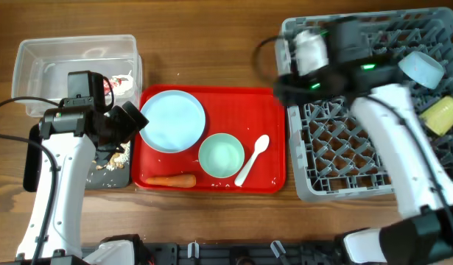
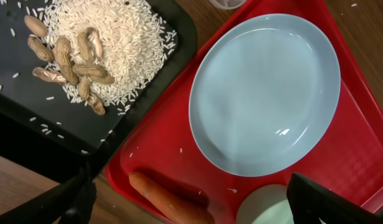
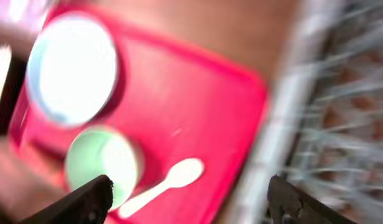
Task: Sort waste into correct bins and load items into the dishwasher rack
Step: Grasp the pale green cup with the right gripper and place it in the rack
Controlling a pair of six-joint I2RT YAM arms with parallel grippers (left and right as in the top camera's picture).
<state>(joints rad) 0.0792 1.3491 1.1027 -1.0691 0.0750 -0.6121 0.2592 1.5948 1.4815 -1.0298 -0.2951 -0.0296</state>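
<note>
A light blue plate [image 1: 172,120], a pale green bowl [image 1: 222,156], a white spoon [image 1: 252,160] and an orange carrot [image 1: 171,180] lie on the red tray [image 1: 267,110]. My left gripper [image 1: 130,121] hangs open and empty above the tray's left edge; its wrist view shows the plate [image 2: 266,93], the carrot [image 2: 169,199] between the fingers [image 2: 200,205] and the bowl's rim [image 2: 269,205]. My right gripper [image 1: 281,73] is open and empty above the gap between tray and grey rack [image 1: 344,162]. Its blurred view shows the gripper [image 3: 188,202], spoon [image 3: 163,183] and bowl [image 3: 104,165].
The clear tub [image 1: 75,66] at the back left holds a crumpled wrapper and tissue [image 1: 121,83]. The black tray [image 2: 29,118] holds rice [image 2: 110,43] and peanuts [image 2: 66,59]. A light blue bowl [image 1: 421,68] and a yellow cup [image 1: 441,114] sit in the rack.
</note>
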